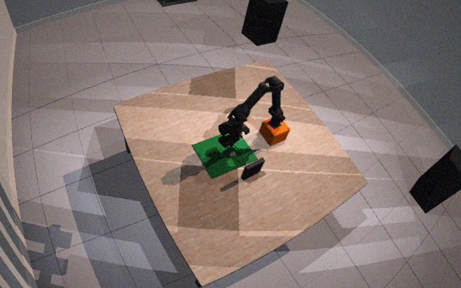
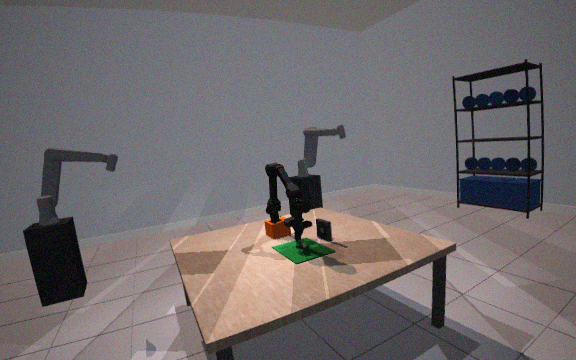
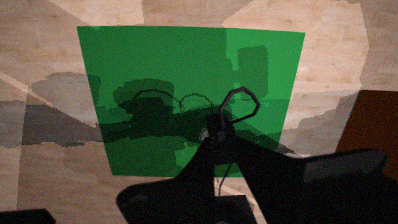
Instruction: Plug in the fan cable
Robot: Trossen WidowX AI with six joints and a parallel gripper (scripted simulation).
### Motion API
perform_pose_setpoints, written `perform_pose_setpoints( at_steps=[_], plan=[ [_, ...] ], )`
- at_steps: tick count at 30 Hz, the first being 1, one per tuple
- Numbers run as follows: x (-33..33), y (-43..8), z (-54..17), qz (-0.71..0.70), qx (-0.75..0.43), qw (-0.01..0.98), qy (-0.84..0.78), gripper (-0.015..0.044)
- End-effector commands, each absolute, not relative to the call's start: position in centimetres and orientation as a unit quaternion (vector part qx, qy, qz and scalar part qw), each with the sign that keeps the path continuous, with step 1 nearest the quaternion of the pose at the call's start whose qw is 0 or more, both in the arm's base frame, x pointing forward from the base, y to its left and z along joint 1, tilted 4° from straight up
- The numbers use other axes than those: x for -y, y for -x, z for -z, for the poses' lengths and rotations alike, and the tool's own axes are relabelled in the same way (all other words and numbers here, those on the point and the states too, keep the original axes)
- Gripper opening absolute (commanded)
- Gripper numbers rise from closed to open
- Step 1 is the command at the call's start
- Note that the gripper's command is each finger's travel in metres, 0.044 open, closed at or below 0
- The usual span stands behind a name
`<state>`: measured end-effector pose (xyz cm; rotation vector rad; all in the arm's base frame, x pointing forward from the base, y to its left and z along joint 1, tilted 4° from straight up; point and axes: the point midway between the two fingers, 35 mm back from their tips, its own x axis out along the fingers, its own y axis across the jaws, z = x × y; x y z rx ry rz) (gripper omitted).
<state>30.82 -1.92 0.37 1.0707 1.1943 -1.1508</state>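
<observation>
Over the green board: gripper (image 1: 232,145) (image 2: 300,244) (image 3: 218,139), fingers pointing down, closed on the dark plug (image 3: 218,124).
Arm (image 1: 252,100) (image 2: 282,175): black; raised from its base, bent at the top, forearm sloping down toward the board.
Cable (image 3: 259,106): dark, thin; loops up from the plug above the board.
Board (image 1: 213,173) (image 2: 298,259) (image 3: 150,55): flat, green, square-cornered, lying on the wooden table (image 1: 294,204) (image 2: 258,300) (image 3: 47,165).
Header: a small pale piece shows beside the plug; seating cannot be told.
Fan (image 1: 253,169) (image 2: 324,230): black, square, upright, just beside the board.
Base block (image 1: 274,134) (image 2: 277,228) (image 3: 372,125): orange, under the arm.
Container, far: blue bin (image 2: 499,192) on the rack's (image 2: 528,150) lowest level; contents cannot be told.
Rack shelves, far: blue balls (image 2: 497,98), in two rows.
</observation>
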Motion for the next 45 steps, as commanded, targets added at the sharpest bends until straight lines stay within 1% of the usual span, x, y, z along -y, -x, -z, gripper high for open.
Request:
perform_pose_setpoints(
  at_steps=[1, 15, 29, 45],
  plan=[
    [1.5, -30.8, -0.2, 0.452, -0.538, 0.578, -0.415, 0.0],
    [0.1, -30.9, -0.1, 0.31, -0.631, 0.66, -0.265, 0.0],
    [-1.2, -30.9, 0.1, 0.159, -0.685, 0.703, -0.109, 0.0],
    [-1.6, -30.3, 0.0, 0.151, -0.687, 0.704, -0.101, 0.0]
  ],
)
